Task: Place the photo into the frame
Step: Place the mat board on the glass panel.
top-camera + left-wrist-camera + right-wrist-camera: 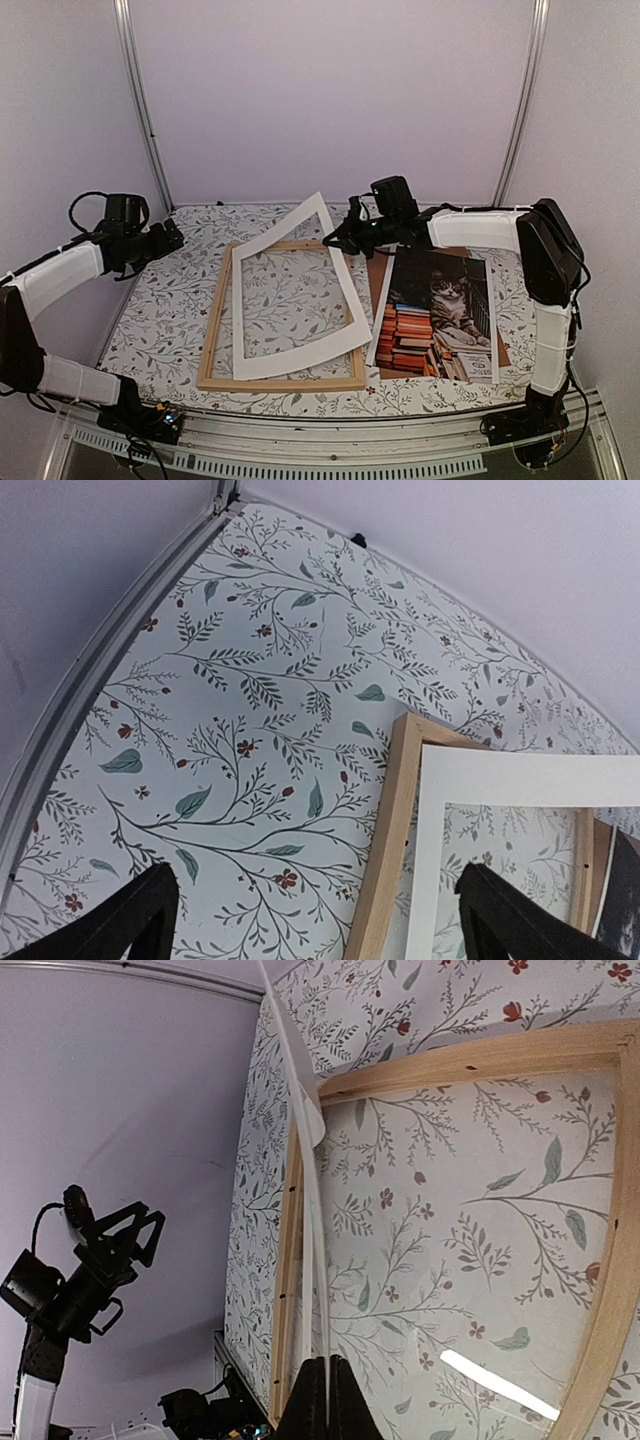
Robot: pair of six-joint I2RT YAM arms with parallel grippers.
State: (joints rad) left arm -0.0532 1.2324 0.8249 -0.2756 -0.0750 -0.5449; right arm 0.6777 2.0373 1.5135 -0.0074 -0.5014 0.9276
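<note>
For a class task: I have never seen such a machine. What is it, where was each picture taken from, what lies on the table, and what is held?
Two robot arms are bolted at the near edge of the table, each ending in a two-finger gripper. The wide picture looks down from above and behind; the other two come from wrist cameras. On the flowered table lie a light wooden frame, a cat photo and, under it, a brown backing board. The right gripper is shut on a white mat border, holding one edge up above the frame. The left gripper is open, holding nothing.
</note>
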